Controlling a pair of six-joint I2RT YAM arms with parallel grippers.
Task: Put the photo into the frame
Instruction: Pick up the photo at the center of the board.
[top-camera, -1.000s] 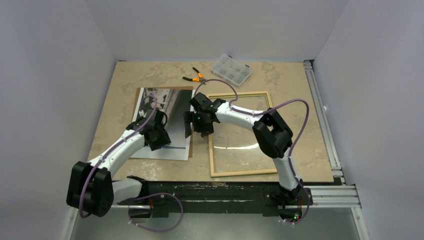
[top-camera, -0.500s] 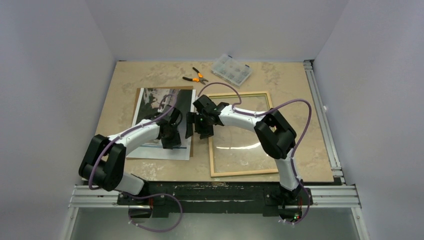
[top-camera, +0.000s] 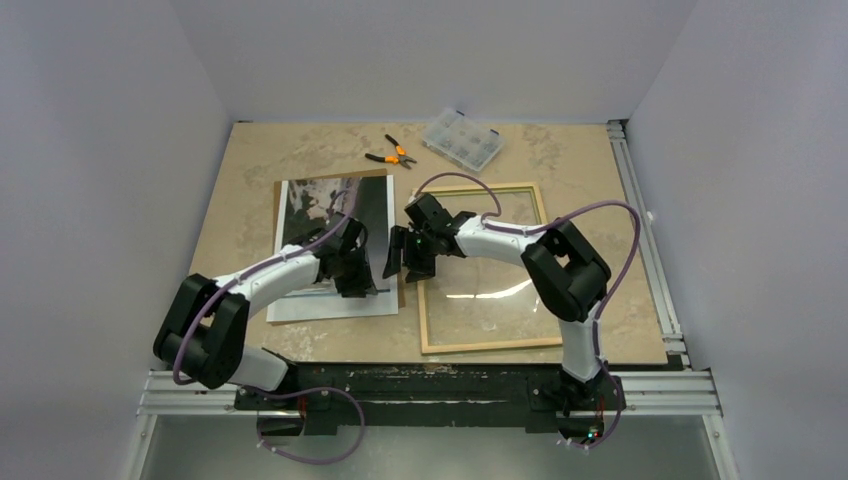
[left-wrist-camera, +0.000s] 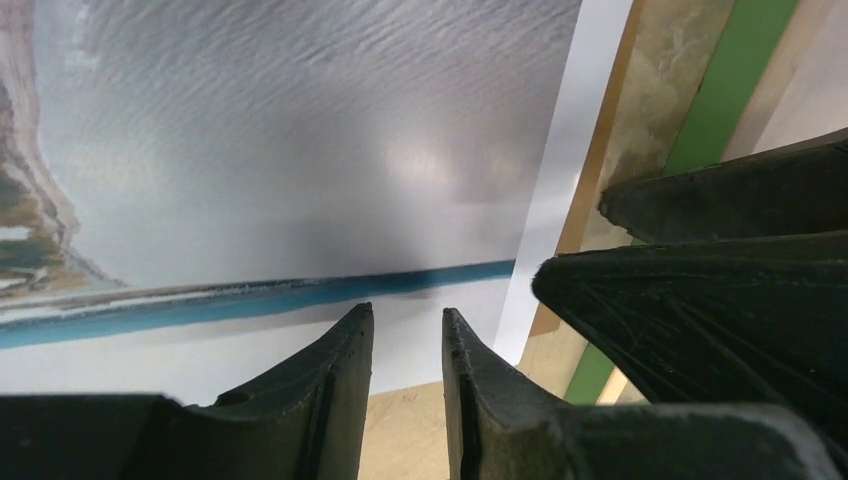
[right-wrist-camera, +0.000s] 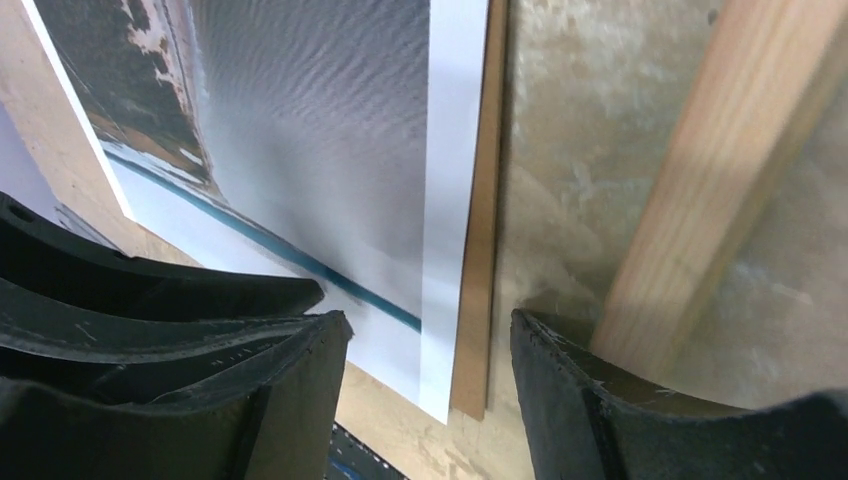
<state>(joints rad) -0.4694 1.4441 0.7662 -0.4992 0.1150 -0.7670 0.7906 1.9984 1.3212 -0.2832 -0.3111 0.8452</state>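
Note:
The photo (top-camera: 325, 215) lies face up on the brown backing sheet (top-camera: 401, 292), left of centre. The frame (top-camera: 483, 342) lies wood back up to its right, its pane showing the table. My left gripper (top-camera: 362, 272) is low over the photo's lower right part (left-wrist-camera: 300, 150), its fingers a narrow gap apart with nothing between them. My right gripper (top-camera: 402, 262) is open and empty, straddling the photo's right border (right-wrist-camera: 452, 150), the backing's edge (right-wrist-camera: 486, 220) and the bare strip beside the frame's left rail (right-wrist-camera: 720, 170). The two grippers are almost touching.
Orange-handled pliers (top-camera: 392, 154) and a clear parts box (top-camera: 462, 140) lie at the back of the table. The frame's green edge (left-wrist-camera: 735, 90) shows past the backing in the left wrist view. Grey walls close in on the left, right and back.
My left gripper has swung right across the photo to its lower right part. The photo and backing have shifted slightly right towards the frame. My right gripper has backed off a little to the right.

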